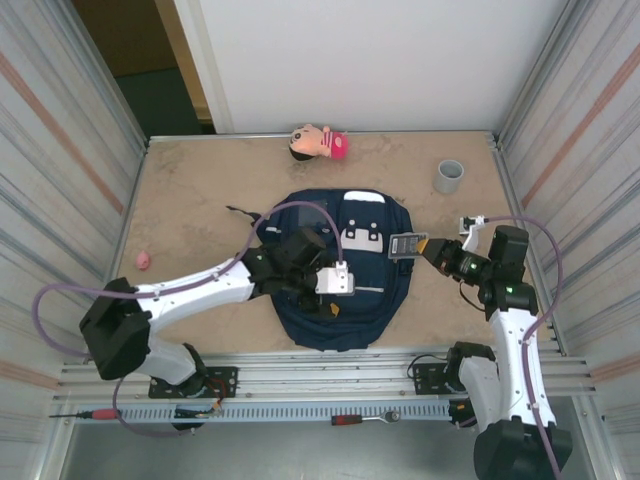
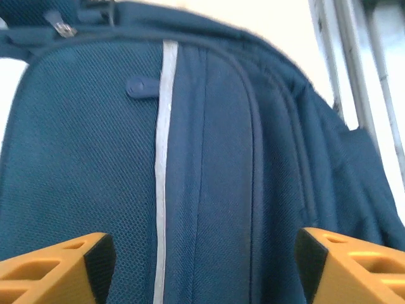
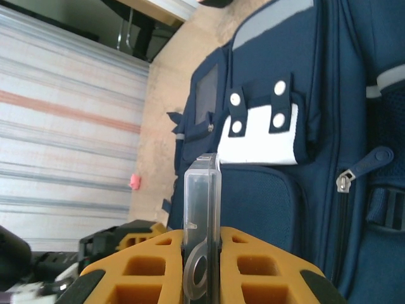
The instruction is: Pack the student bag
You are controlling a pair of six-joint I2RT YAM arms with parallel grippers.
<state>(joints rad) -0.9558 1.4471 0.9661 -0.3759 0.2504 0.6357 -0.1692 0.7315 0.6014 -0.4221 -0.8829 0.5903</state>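
Left end effector (image 2: 202,256) apart over student bag (image 1: 345,325) — right end effector (image 3: 201,253) clamped on case (image 3: 201,196)

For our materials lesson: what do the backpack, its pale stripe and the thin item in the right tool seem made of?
Backpack: matte woven synthetic fabric, likely nylon or polyester; fine mesh-like weave shows. Pale stripe: smooth grey-white tape, possibly reflective. Thin item clamped in the right tool: hard clear plastic, judging by its glossy see-through edge.
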